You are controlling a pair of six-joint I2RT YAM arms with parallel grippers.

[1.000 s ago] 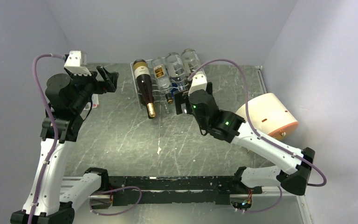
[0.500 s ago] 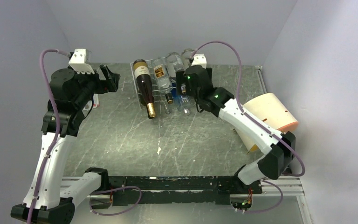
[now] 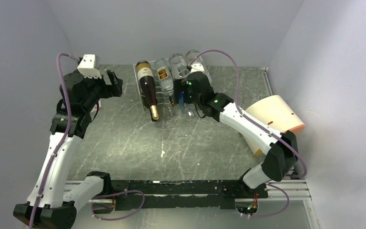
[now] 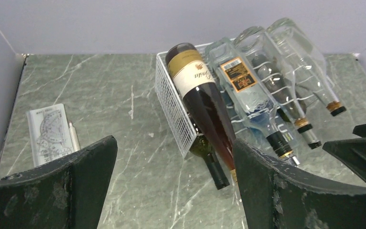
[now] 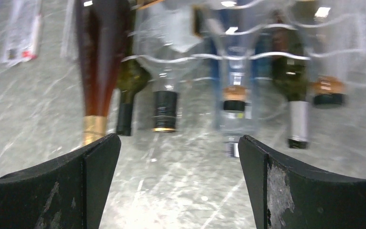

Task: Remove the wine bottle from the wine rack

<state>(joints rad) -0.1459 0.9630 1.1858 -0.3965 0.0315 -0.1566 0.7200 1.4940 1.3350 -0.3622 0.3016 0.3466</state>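
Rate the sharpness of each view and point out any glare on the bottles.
Right wrist: smeared throughout, the bottle necks soft, with white glints on the clear glass at the top edge. Left wrist: crisp, the wine bottle label print sharp, only mild sheen on the clear bottles. Top external: sharp, evenly lit, soft shadows.

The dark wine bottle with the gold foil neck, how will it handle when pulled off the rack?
The wine bottle looks like smooth glass: probably stiff, slippery, breakable. Its dark body suggests it is full, so likely heavy. Round and lying on its side on the rack, it may roll once freed.
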